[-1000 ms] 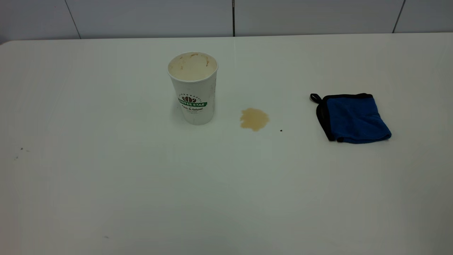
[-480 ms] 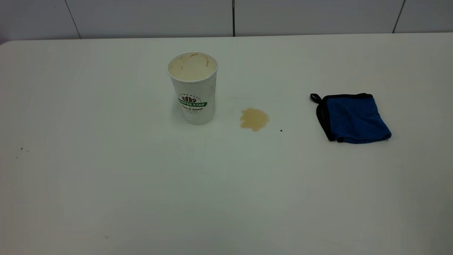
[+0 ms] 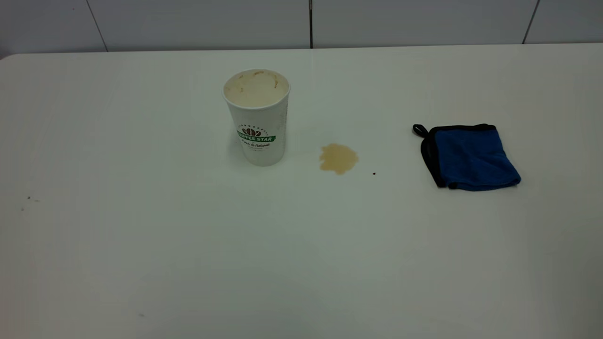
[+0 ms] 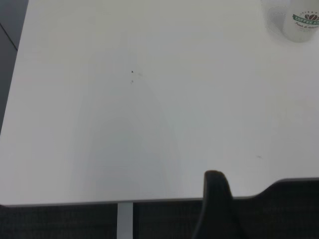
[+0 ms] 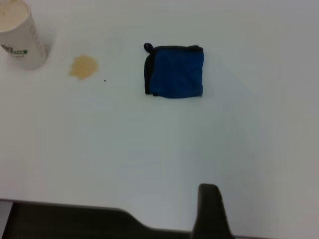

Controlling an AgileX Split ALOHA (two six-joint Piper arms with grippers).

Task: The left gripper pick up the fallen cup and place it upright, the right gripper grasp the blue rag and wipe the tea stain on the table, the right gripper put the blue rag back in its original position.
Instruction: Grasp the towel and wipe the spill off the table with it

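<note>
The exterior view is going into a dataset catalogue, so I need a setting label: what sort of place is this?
Probably a lab or test bench staged as a café spill: a plain white table against pale wall panels, holding only an upright paper cup, a tea stain and a folded blue rag.

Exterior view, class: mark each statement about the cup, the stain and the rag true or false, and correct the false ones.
1. The cup stands upright on the table. True.
2. The tea stain lies between the cup and the blue rag. True.
3. The blue rag covers the tea stain. False: the rag lies apart from it, toward the right arm's side, with bare table between them.
4. The cup's inside is clean white. False: it is tan-stained.
5. A gripper holds the rag. False: nothing touches it; the exterior view shows no gripper.
</note>
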